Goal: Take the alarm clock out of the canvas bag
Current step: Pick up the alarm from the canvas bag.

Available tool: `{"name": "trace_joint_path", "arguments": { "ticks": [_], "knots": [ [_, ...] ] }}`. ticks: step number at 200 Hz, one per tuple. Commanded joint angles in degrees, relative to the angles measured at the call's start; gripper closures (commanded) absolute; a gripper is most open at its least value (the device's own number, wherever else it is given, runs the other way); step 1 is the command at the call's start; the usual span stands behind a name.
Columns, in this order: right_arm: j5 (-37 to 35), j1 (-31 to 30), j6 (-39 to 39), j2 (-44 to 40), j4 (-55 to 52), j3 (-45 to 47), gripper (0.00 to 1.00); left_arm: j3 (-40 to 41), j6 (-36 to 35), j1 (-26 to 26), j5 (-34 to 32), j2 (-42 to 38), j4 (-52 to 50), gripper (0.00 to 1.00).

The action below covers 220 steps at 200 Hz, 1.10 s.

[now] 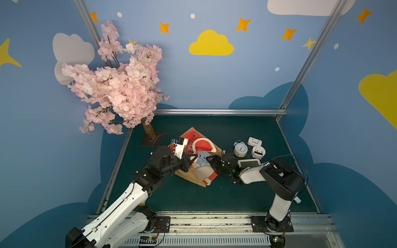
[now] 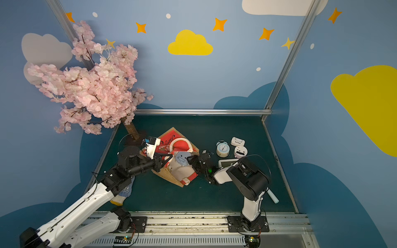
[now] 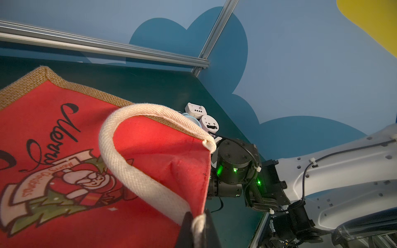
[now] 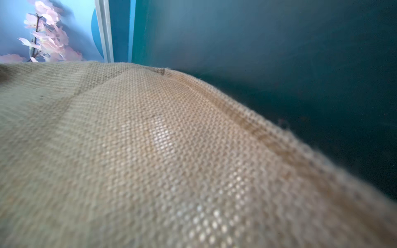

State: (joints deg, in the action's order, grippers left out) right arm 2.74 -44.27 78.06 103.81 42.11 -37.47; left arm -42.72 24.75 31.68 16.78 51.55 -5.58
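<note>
1. Left gripper (image 3: 198, 228): jaws were pinched narrow on the white rope handle (image 3: 122, 171), with the rope squeezed between the two black fingers. Judged purpose: holding that handle props one wall of the bag up so the mouth gapes.
2. Right gripper (image 1: 209, 160): its tips sat in the bag mouth, right against the alarm clock's edge; actual contact was not confirmable. The width of its jaws could not be told. They were small and dark in both top views, and the right wrist camera saw only blurred jute weave close up.
3. Alarm clock (image 1: 202, 160): pale blue and round, with what looked like its back showing. It lay on the cream lining inside the canvas bag (image 1: 187, 135), so it was not out yet.
4. The bag was slumped on the green table (image 1: 214, 197) between the two arms, red Santa panel toward the far side. The mouth was open enough for the lining to show from above, which suited a low sideways reach from the right.
5. Just beyond the right arm, a cluster stood clear of the bag: twin-bell clock (image 1: 240, 148), white box clock (image 1: 254, 141), round white clock (image 1: 258, 152), and flat screen clock (image 1: 249, 163) partly behind the arm. This was judged to be the set-down area.
6. Blossom tree (image 1: 120, 85): far left corner, well apart.
</note>
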Motion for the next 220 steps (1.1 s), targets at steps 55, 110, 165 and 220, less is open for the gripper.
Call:
{"name": "trace_joint_path", "arguments": {
  "ticks": [55,110,165,220],
  "knots": [
    [2.9,0.4,-1.2,7.3,5.8,-4.0,0.33,-0.8,1.7,1.4,4.4,1.0,9.8,0.92],
    [3.7,0.5,1.1,10.9,15.9,-3.5,0.30,-0.7,1.8,1.5,4.5,1.0,10.0,0.93],
    [6.4,0.4,0.7,10.5,23.3,-2.9,0.36,-0.3,1.6,1.5,3.3,0.0,9.5,0.93],
    [7.5,0.3,3.1,12.1,24.9,-3.4,0.46,0.3,2.3,1.5,4.5,0.3,11.1,0.93]
  ]
}}
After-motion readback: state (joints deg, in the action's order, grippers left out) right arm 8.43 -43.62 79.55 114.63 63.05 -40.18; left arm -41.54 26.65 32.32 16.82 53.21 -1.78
